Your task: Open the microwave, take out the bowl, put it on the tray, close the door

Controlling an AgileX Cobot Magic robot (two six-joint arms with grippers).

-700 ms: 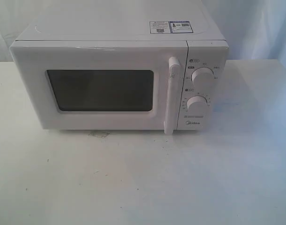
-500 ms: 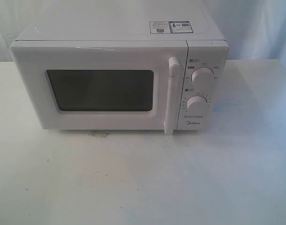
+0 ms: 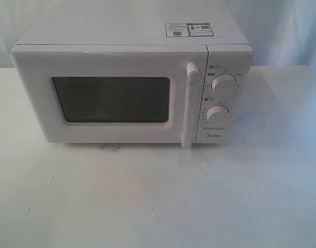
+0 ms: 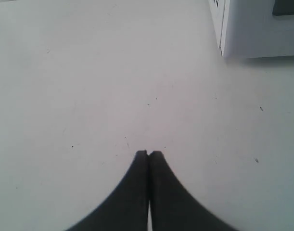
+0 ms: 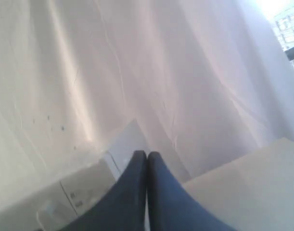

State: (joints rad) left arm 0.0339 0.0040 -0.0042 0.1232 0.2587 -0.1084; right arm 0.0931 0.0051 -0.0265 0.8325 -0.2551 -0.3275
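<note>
Nothing has changed around the microwave (image 3: 132, 88): its door (image 3: 111, 98) stays closed, both clenched grippers (image 4: 148, 154) (image 5: 147, 154) empty, task unstarted.

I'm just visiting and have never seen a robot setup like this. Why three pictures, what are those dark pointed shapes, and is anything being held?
The three pictures come from three cameras at the same moment. One stands off the robot and shows a white microwave on a white table, its door closed, with a tall handle and two knobs. The other two cameras sit on the robot's two wrists. The dark pointed shapes are its grippers, a sort of two-fingered hand. The left gripper is above the table near the microwave's corner; the right gripper faces a white cloth backdrop. Both are shut and hold nothing. No bowl or tray shows in any picture.
</note>
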